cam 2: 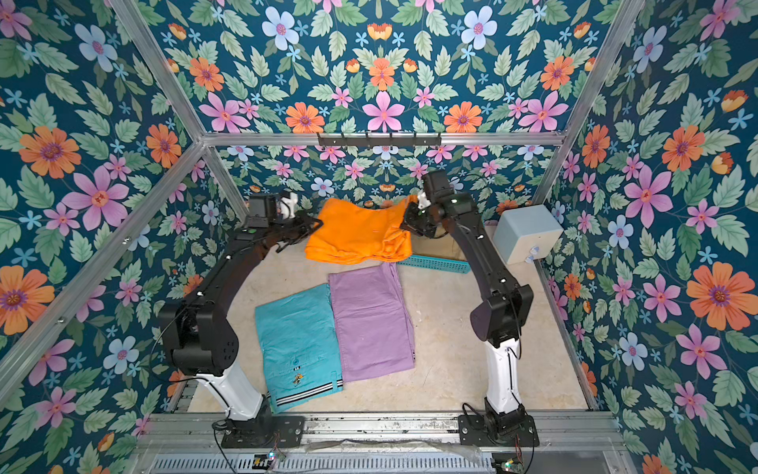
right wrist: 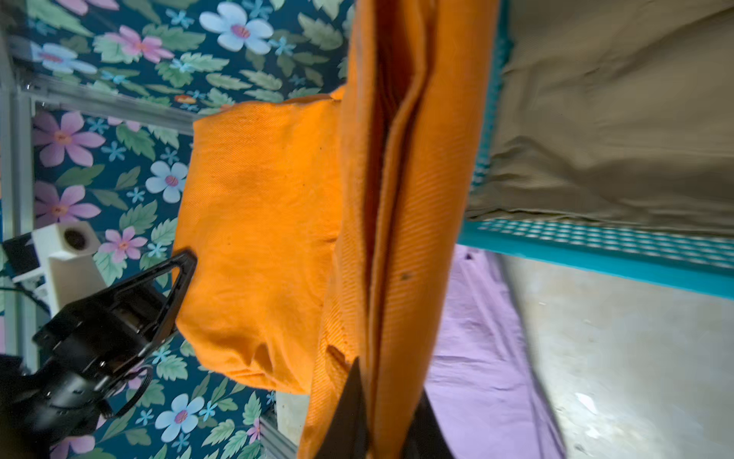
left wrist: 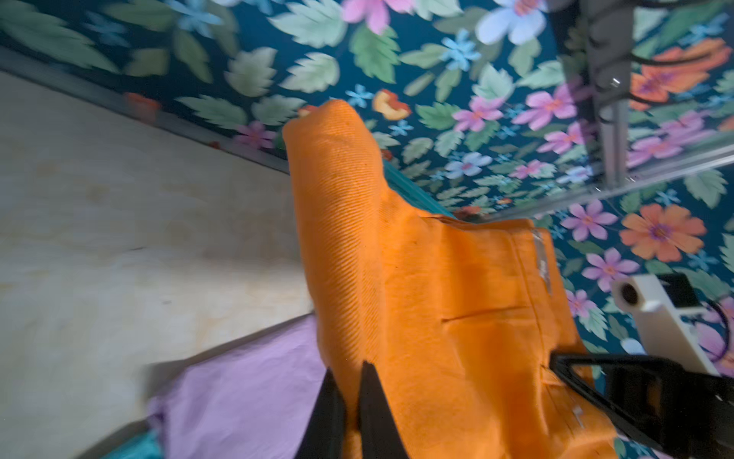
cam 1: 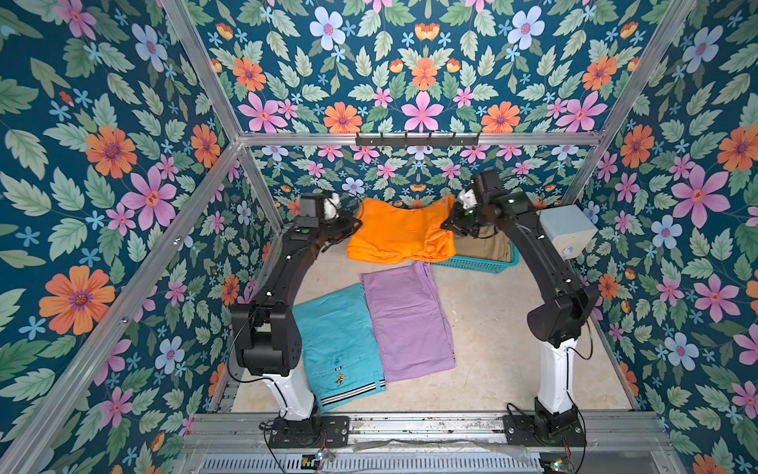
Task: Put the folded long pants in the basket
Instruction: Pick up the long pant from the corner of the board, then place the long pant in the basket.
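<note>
The orange folded long pants (cam 1: 400, 232) (cam 2: 357, 234) hang lifted over the back of the table, stretched between both grippers. My left gripper (cam 1: 352, 223) (left wrist: 348, 369) is shut on one edge of the orange cloth (left wrist: 417, 278). On the opposite edge (right wrist: 258, 218) my right gripper (cam 1: 449, 223) (right wrist: 391, 381) is shut too. Just right of them stands the teal basket (cam 1: 476, 264) (right wrist: 595, 246) with tan pants (cam 1: 488, 246) (right wrist: 615, 119) lying inside. Lilac pants (cam 1: 406, 324) and turquoise pants (cam 1: 336, 344) lie flat side by side on the table in front.
A pale grey-blue box (cam 1: 568, 230) sits at the back right beside the right arm. A black hook rail (cam 1: 418, 139) hangs on the rear frame bar. Flowered walls close in the table on three sides.
</note>
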Controlling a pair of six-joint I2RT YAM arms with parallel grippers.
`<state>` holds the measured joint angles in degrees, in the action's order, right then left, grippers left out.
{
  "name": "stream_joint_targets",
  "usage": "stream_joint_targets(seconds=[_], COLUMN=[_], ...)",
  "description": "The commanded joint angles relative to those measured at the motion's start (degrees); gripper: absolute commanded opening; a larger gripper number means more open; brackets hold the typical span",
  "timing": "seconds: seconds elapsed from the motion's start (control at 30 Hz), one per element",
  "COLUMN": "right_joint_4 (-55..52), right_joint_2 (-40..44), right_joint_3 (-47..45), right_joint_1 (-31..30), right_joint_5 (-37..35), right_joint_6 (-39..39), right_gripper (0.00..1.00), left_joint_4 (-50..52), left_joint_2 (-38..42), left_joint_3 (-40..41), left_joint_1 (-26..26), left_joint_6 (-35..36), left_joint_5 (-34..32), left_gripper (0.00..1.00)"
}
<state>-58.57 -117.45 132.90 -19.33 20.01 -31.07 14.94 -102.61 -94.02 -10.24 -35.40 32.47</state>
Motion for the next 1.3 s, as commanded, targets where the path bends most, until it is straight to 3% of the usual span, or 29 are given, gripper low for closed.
stream_joint_targets(seconds=[0.0,0.23,0.4,0.57,0.9,1.07,1.27], right_joint_4=[1.0,0.4,2.1,1.2,4.5,0.2,4.6], right_joint_2=[3.2,2.4,-0.3,-5.1,-10.9,-17.0,-17.3], right_joint_3=[-3.5,-7.0,-6.2,-2.2,-2.1,4.7,1.7], right_joint_1=[5.7,15.8,19.5,20.0,21.4,21.5,21.5], right_joint_5=[-3.0,-3.9,-3.9,-5.4,-6.1,-5.5,-5.3], right_joint_6=[5.2,8.8,9.3,11.4,13.5,14.8,15.9], right_gripper=[0.00,0.00,0.00,0.00,0.00,0.00,0.00], left_joint_4=[-7.0,-10.0,-16.1,-15.5,-16.5,-16.5,-15.0], left_joint_2=[-4.6,-18.7,-26.5,-34.4,-41.4,-41.8,-43.9], left_joint_3=[-5.7,-19.4,-24.5,-32.4,-35.6,-34.0,-36.0], left_joint_1=[-6.1,-14.3,-17.5,-18.2,-18.8,-18.9,-18.8], left_joint_6=[-2.2,-4.6,-4.4,-5.0,-3.6,-2.4,0.0], left_joint_5=[-10.8,-16.3,-19.0,-18.8,-18.3,-20.4,-22.7], left_gripper=[0.00,0.00,0.00,0.00,0.00,0.00,0.00])
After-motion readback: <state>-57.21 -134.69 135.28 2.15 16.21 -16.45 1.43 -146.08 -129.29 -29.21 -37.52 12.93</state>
